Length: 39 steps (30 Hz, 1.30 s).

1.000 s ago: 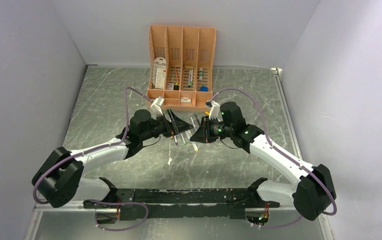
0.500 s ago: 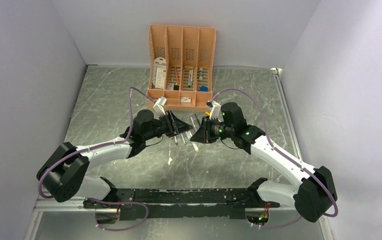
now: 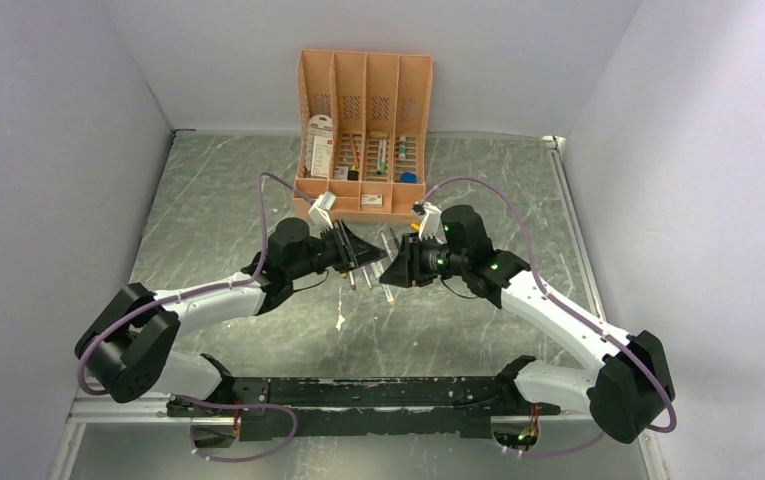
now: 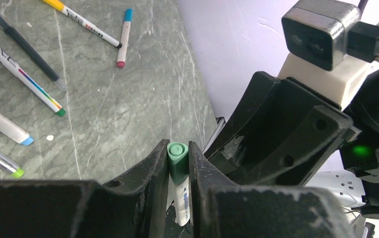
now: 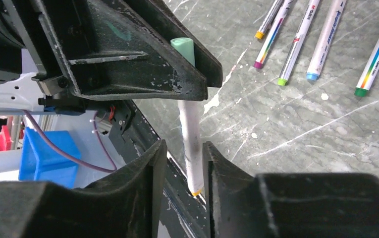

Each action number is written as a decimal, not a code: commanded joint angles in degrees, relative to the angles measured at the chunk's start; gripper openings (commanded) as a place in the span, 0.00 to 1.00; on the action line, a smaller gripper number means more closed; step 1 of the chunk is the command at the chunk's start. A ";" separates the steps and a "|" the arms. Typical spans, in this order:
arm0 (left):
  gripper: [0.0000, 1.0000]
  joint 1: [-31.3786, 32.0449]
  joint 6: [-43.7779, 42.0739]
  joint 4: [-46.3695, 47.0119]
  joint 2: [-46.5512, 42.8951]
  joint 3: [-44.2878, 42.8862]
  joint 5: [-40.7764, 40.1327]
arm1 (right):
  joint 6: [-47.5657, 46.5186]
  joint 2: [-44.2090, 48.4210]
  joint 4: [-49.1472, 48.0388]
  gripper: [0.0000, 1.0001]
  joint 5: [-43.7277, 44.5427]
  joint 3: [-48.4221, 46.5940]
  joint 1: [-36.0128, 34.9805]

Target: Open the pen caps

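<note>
My left gripper [image 4: 178, 148] is shut on the green pen cap [image 4: 178, 161] of a pale pen [image 4: 183, 203], held above the table. In the right wrist view that pen's barrel [image 5: 189, 124] hangs down from the cap [image 5: 183, 49] and ends in an orange tip [image 5: 195, 191]. My right gripper [image 5: 184, 145] stands open around the lower barrel, with a clear gap on the left side. From the top view the left gripper [image 3: 363, 256] and the right gripper [image 3: 389, 270] meet tip to tip at mid table. Several capped pens [image 5: 296, 44] lie loose on the table.
A peach-orange organiser [image 3: 363, 130] with card packets stands at the back centre. Loose pens [image 4: 24, 77] lie spread on the marbled grey table [image 3: 208, 220] under and behind the grippers. White flecks [image 3: 340, 322] lie in front. Grey walls close in left, right and back.
My left gripper moved right and closed on the green cap. My right gripper, shut on the barrel before, has opened off it.
</note>
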State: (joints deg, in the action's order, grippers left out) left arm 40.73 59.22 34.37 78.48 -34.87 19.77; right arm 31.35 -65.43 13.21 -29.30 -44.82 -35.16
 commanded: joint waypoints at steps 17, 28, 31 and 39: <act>0.19 0.51 -1.46 0.14 1.49 -2.51 1.02 | -0.25 -5.34 -5.24 0.00 -2.25 -0.63 -0.85; 0.19 0.41 -4.40 -3.07 1.61 -5.22 -2.67 | 1.59 -2.69 -6.41 0.00 -2.56 3.87 -2.14; 0.19 0.22 -6.18 -5.44 1.67 -6.95 -4.12 | 2.41 -1.83 -6.83 0.00 -2.39 5.01 -2.66; 0.19 -2.46 -9.21 -8.23 2.41 -10.81 -6.23 | 5.13 1.69 -7.59 0.00 -0.83 8.63 -5.65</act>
State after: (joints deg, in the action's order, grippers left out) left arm 40.93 53.19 23.64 80.27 -41.10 19.33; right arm 34.50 -66.22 3.79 -26.30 -38.89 -37.47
